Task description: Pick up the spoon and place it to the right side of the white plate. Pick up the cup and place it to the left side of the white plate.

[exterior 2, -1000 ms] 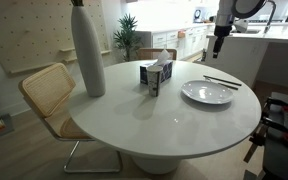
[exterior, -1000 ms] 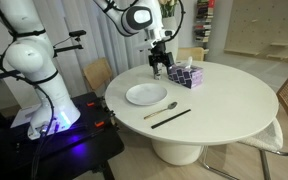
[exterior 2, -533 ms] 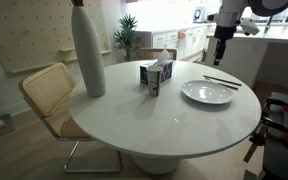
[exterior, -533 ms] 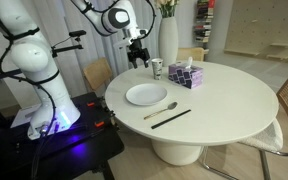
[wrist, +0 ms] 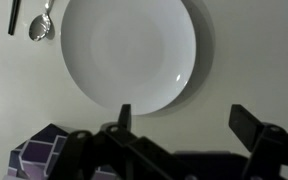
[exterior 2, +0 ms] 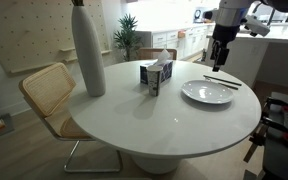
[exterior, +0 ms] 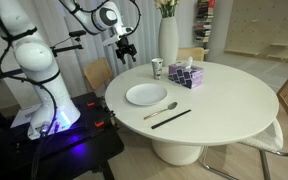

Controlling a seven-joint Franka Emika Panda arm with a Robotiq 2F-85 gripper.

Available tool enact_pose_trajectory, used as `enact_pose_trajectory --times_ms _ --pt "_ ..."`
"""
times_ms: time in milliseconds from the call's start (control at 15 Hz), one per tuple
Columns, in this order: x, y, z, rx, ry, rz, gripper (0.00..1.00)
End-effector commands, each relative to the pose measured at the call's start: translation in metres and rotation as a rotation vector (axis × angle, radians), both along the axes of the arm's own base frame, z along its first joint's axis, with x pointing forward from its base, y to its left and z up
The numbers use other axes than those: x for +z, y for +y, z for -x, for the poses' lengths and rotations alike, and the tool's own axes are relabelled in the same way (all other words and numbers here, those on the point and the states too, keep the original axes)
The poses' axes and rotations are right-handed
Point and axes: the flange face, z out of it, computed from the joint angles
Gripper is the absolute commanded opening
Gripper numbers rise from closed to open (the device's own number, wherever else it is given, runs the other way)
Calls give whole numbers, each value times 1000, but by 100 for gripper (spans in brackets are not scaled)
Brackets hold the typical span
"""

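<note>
Both fingers (wrist: pixel 125 118) stand spread, empty, well apart from the spoon (wrist: pixel 41 22).

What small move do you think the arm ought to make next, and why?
Probably travel across the white plate toward the spoon, then start lowering. The gripper hangs open and empty, high above the table, while the spoon lies untouched on the plate's other side, next to the black stick.

A round, plain white plate (exterior: pixel 145 95) is seen lying flat on the tabletop (exterior: pixel 224 100). A small silvery spoon (exterior: pixel 162 109) is laid flat just beside its rim. A small white cup (exterior: pixel 156 68) with dark markings is stood upright, apart from the plate.
</note>
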Motion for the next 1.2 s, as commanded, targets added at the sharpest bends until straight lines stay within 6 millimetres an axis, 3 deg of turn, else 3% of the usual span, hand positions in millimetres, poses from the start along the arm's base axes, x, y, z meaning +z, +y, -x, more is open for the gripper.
enact_pose_trajectory --times_ms 0,600,1133 --pt "21 14 -9 14 -9 -1 100" --pt "55 19 -76 133 -47 -18 100" --pt "70 15 -169 277 50 15 100"
